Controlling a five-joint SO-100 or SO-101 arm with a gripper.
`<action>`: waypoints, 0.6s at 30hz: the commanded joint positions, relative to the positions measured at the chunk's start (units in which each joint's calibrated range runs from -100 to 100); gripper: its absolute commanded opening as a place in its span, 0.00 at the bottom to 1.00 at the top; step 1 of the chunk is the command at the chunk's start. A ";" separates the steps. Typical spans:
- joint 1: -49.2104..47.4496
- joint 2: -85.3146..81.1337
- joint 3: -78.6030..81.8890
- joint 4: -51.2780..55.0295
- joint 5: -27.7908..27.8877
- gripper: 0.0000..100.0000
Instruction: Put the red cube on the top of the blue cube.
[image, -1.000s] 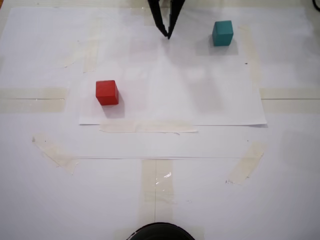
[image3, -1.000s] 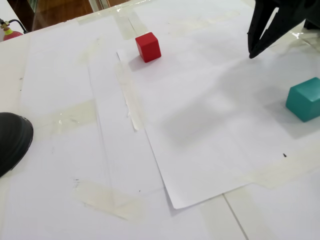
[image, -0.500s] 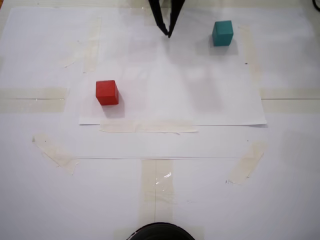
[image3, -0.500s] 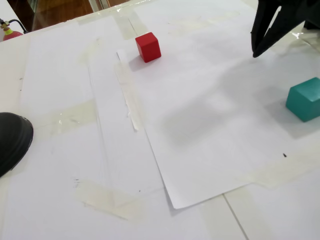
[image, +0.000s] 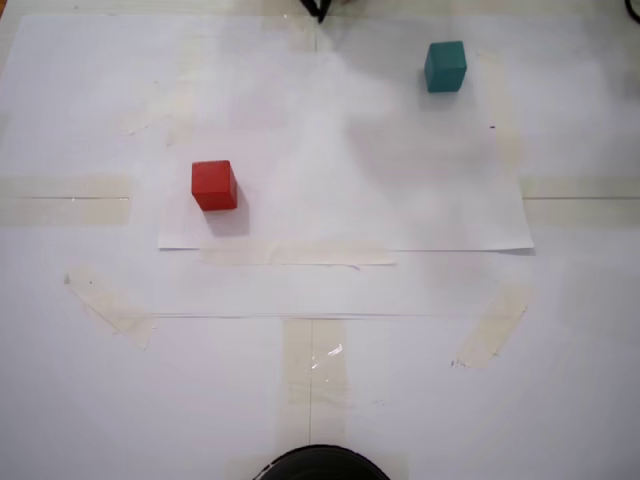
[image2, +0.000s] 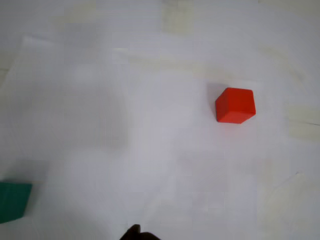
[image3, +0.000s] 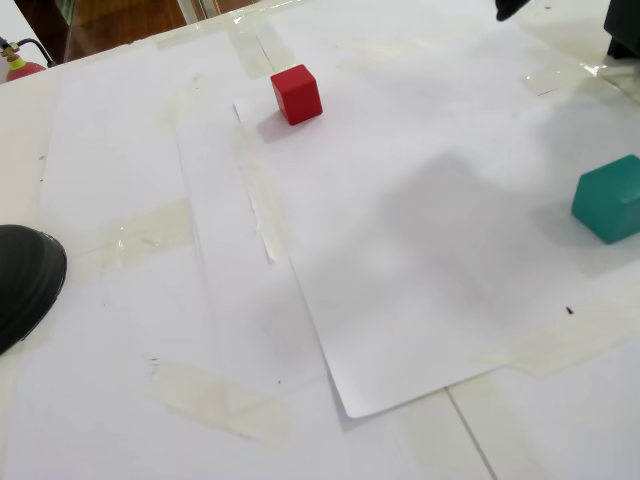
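Note:
The red cube (image: 214, 185) stands on white paper at the left of a fixed view, and it also shows in the wrist view (image2: 235, 105) and at the upper middle of another fixed view (image3: 296, 94). Far to its right, near the top, the blue cube (image: 445, 66) sits alone; the wrist view cuts it off at the lower left (image2: 14, 201). Only the dark tip of my gripper (image: 318, 10) pokes in at the top edge, high above the paper and away from both cubes. Its fingertips (image3: 506, 10) read as one point, with nothing held.
A black rounded object (image: 320, 463) sits at the table's near edge. Sheets of white paper (image: 340, 170) are held down with strips of beige tape (image: 300, 255). A dark part of the arm (image3: 625, 30) shows at the far right.
The gripper has lifted and pulled back toward the top edge, so most of it has left both fixed views. Neither cube has moved.

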 joint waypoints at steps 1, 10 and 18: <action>1.47 16.21 -16.98 0.83 2.20 0.00; 8.59 36.04 -39.58 8.25 8.30 0.00; 11.31 47.97 -53.74 12.98 9.52 0.00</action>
